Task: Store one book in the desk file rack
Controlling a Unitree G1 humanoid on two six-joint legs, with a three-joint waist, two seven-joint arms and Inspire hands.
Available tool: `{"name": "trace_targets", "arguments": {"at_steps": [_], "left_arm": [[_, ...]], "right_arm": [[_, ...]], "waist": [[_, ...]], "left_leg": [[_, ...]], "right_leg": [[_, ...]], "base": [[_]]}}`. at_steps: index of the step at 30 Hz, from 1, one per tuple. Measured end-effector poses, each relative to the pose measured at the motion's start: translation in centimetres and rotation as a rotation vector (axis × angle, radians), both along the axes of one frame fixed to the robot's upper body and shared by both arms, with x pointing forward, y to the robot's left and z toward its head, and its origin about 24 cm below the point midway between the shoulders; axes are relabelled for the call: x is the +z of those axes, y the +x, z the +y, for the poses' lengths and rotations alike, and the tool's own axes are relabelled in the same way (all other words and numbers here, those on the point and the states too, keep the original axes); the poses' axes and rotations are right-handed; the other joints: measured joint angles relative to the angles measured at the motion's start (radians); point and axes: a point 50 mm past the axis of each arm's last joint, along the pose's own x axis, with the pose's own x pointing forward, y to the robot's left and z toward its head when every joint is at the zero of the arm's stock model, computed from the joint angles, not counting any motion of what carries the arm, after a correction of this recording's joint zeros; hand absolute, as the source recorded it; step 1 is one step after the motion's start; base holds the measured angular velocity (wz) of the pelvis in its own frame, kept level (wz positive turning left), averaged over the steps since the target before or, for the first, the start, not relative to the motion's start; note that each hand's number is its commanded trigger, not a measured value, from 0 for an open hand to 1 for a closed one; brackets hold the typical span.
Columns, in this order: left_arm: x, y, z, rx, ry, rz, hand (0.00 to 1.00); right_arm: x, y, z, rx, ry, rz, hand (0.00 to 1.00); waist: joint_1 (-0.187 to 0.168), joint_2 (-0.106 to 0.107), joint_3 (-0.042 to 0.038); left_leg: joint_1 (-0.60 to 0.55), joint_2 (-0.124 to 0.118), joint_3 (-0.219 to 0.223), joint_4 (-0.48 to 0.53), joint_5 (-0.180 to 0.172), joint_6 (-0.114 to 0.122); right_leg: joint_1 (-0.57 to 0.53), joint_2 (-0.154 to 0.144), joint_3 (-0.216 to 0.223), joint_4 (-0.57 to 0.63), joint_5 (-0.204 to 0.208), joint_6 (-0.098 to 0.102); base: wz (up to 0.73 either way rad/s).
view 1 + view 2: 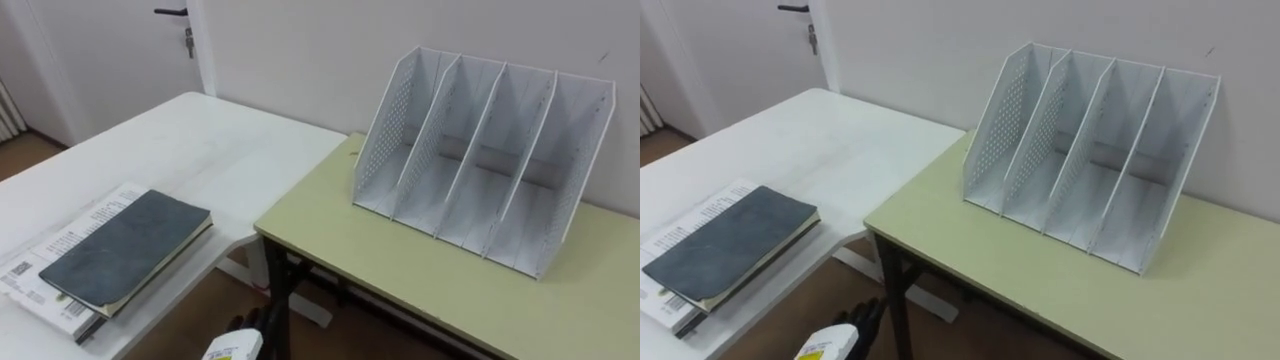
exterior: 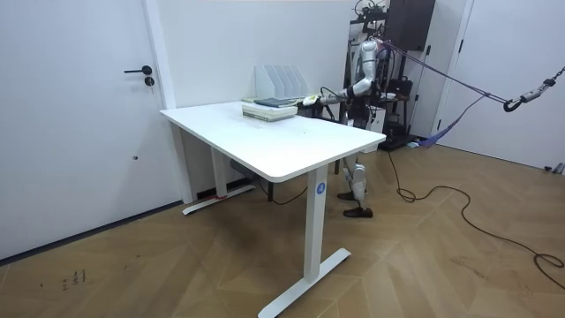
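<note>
Grey cover up, the book lies atop a stack on the white table, well apart from the rack on the green table. My left hand shows at the bottom edge; its fingers are open. In the room view, I stand beside the white table's far corner, arm stretched toward the stack.

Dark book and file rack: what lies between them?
No object: past the dark book, bare white table, then bare green desk up to the file rack. Both eye views show it.
</note>
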Motion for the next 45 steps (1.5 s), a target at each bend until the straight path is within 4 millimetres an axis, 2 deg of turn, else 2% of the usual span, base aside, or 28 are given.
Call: {"name": "trace_targets", "arguments": {"at_steps": [2,5,12,15,19,20,21,23,27,34,45], "left_arm": [[1.4,0.5,-0.2,-0.007,-0.016,-0.084,0.00],[2.3,0.7,-0.4,-0.013,-0.026,-0.133,0.00],[2.8,0.9,0.1,-0.012,0.042,-0.199,0.00],[3.4,1.4,0.9,0.025,0.062,-0.266,0.00],[4.2,1.8,2.0,0.069,0.073,-0.347,0.00],[4.4,1.9,2.3,0.081,0.081,-0.363,0.00],[4.4,1.9,2.5,0.086,0.084,-0.370,0.00],[4.8,2.1,3.2,0.120,0.090,-0.397,0.00],[5.2,2.3,3.7,0.144,0.094,-0.429,0.00],[6.8,3.2,4.7,0.191,0.104,-0.546,0.00],[7.1,3.3,5.7,0.254,0.121,-0.577,0.00]], "right_arm": [[0.0,-0.2,0.0,-0.021,0.005,0.007,0.00],[0.0,-0.6,0.0,-0.025,0.007,0.016,0.00],[0.0,-0.6,0.0,-0.026,0.006,0.018,0.00],[0.0,-0.6,0.0,-0.033,0.005,0.012,0.00],[0.0,-0.7,-0.3,-0.039,-0.005,0.012,0.00],[0.0,-0.7,-0.3,-0.038,-0.008,0.013,0.00],[0.0,-0.9,-0.3,-0.038,-0.008,0.016,0.00],[0.0,-1.2,-0.3,-0.040,-0.007,0.025,0.00],[0.0,-1.3,-0.5,-0.041,-0.011,0.025,0.00],[0.1,-1.9,-0.7,-0.044,-0.021,0.042,0.00],[0.1,-2.3,-0.8,-0.075,-0.029,0.066,0.00]], "waist": [[-0.002,0.003,0.0000],[-0.002,0.006,-0.0011],[-0.001,0.014,-0.0042],[-0.001,0.020,-0.0008],[0.000,0.038,0.0005],[0.000,0.047,-0.0013],[0.000,0.045,-0.0002],[0.001,0.052,-0.0044],[0.002,0.053,-0.0041],[0.029,0.052,-0.0044],[0.042,0.057,-0.0074]], "left_leg": [[-0.001,0.001,0.000,0.000,0.000,0.000],[-0.001,0.002,0.001,-0.002,0.000,0.000],[-0.003,0.004,0.000,-0.002,0.000,0.000],[-0.003,0.004,0.000,-0.002,0.000,0.000],[0.000,0.004,0.000,-0.002,0.000,0.000],[0.000,0.004,0.000,-0.002,0.000,0.000],[0.000,0.004,0.000,-0.002,0.000,0.000],[0.002,0.004,0.000,-0.002,0.000,0.000],[0.000,0.005,0.001,-0.002,0.000,0.000],[0.001,0.004,0.004,-0.002,0.000,0.000],[0.003,0.004,0.018,-0.002,0.000,0.000]], "right_leg": [[0.000,0.000,-0.001,-0.003,0.002,-0.001],[0.000,0.002,0.000,-0.003,0.004,-0.002],[0.005,0.005,0.005,-0.006,0.006,-0.004],[0.012,0.005,0.003,-0.009,0.006,-0.004],[0.019,0.007,0.003,-0.036,0.018,-0.001],[0.018,0.006,0.003,-0.036,0.019,-0.001],[0.018,0.006,0.003,-0.036,0.019,-0.001],[0.019,0.007,0.003,-0.035,0.020,-0.001],[0.019,0.007,0.003,-0.032,0.021,-0.003],[0.012,0.007,0.011,-0.032,0.026,-0.001],[0.019,0.010,0.030,-0.033,0.033,0.001]], "base": [[0.00],[-0.04],[-0.02],[0.02],[0.03],[0.00],[0.00],[0.00],[0.00],[-0.03],[-0.05]]}}
